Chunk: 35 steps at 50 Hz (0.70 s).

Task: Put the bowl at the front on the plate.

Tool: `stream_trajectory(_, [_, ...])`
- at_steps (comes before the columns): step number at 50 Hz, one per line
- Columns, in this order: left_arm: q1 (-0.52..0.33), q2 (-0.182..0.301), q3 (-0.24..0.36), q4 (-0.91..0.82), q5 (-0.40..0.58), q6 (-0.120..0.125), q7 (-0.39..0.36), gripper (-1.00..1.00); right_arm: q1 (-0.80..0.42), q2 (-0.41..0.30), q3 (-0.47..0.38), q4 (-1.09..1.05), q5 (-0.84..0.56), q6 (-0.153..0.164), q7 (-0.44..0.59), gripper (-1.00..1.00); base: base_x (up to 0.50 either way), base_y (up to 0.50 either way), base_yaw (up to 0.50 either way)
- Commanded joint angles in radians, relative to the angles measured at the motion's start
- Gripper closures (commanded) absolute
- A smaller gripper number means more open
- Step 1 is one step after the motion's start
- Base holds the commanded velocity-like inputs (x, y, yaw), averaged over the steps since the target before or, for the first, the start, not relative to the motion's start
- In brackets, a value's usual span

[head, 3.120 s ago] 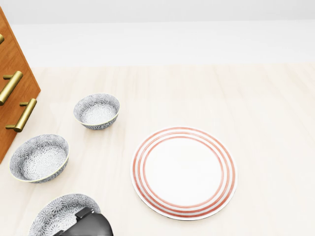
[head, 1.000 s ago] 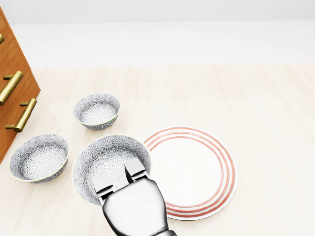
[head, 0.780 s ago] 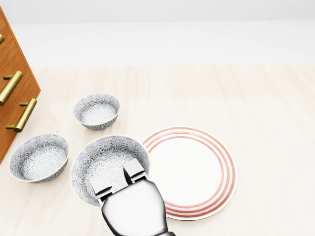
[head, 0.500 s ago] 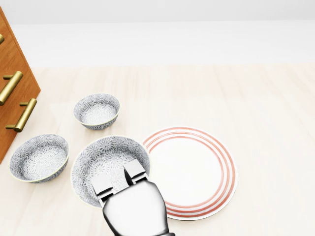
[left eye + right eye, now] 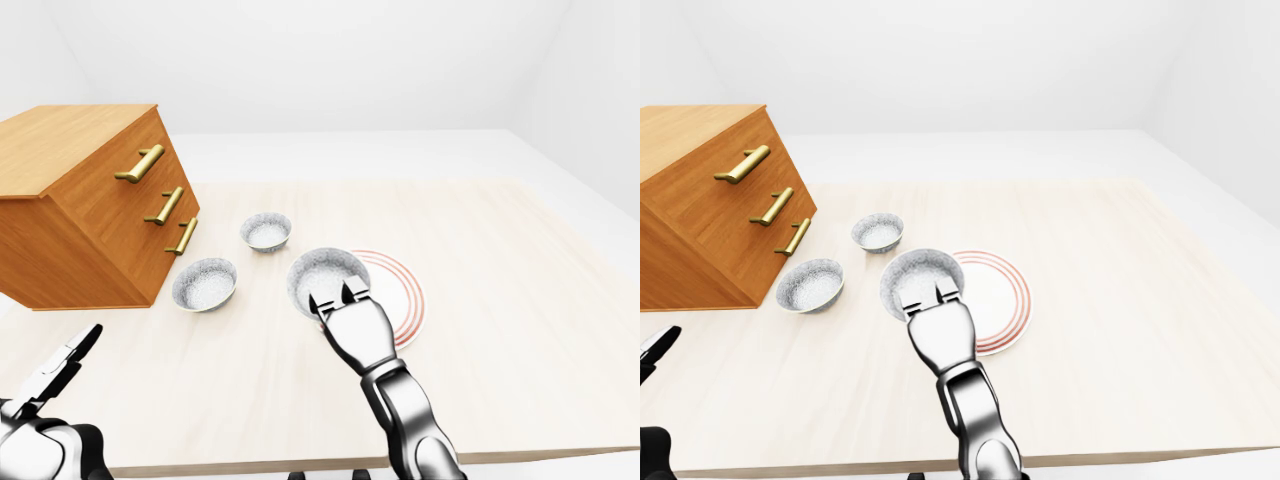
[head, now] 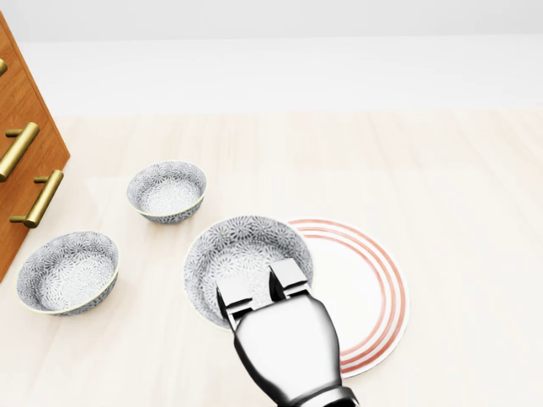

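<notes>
**A:** What does the robot have hold of?

**B:** Its silver three-fingered right hand (image 6: pixel 284 348) grips a round ceramic bowl (image 6: pixel 242 250) with a grey floral pattern. In the head view, two fingers (image 6: pixel 288 275) hook over the rim at the bowl's 5 o'clock and press onto it. The thumb is hidden beneath the bowl.

**A:** Where is that bowl compared with the plate?

**B:** The round white plate (image 6: pixel 373 292) has red rings near its edge. The bowl covers the plate's 9 o'clock side, about half over the plate and half over the pale wooden tabletop (image 6: pixel 441 178). I cannot tell whether the bowl touches the plate or is held above it.

**A:** What about the other hand?

**B:** The left hand (image 5: pixel 60 370) sits at 7 o'clock in the left-eye view, well away from the dishes. Its dark fingers are spread apart and hold nothing.

**A:** Is anything else on the table?

**B:** A second patterned bowl (image 6: pixel 167 192) stands at 10 o'clock from the held one. A third patterned bowl (image 6: pixel 68 271) stands at 9 o'clock from it. Both are upright and apart from each other. An orange-brown wooden chest of drawers (image 5: pixel 90 200) with three brass bar handles fills the 9 to 10 o'clock part of the left-eye view, just beside those two bowls.
</notes>
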Motion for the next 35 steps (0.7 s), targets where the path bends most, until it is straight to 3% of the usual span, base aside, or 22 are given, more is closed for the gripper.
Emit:
stream_trajectory(1, [0.000, 0.000, 0.006, -0.009, -0.002, 0.000, 0.000, -1.00, -0.035, 0.002, -0.086, 0.033, -0.047, 0.000, -0.036, 1.00, 0.00, 0.00, 0.00])
stream_trajectory(14, [-0.001, 0.001, 0.003, -0.005, 0.004, 0.000, 0.000, -1.00, -0.075, 0.004, -0.176, 0.044, -0.040, 0.000, -0.005, 1.00, 0.00, 0.00, 0.00])
stream_trajectory(35, [0.001, 0.000, 0.010, -0.029, -0.001, 0.000, 0.000, -1.00, -0.094, -0.017, -0.263, 0.149, 0.040, 0.000, -0.101, 1.00, 0.00, 0.00, 0.00])
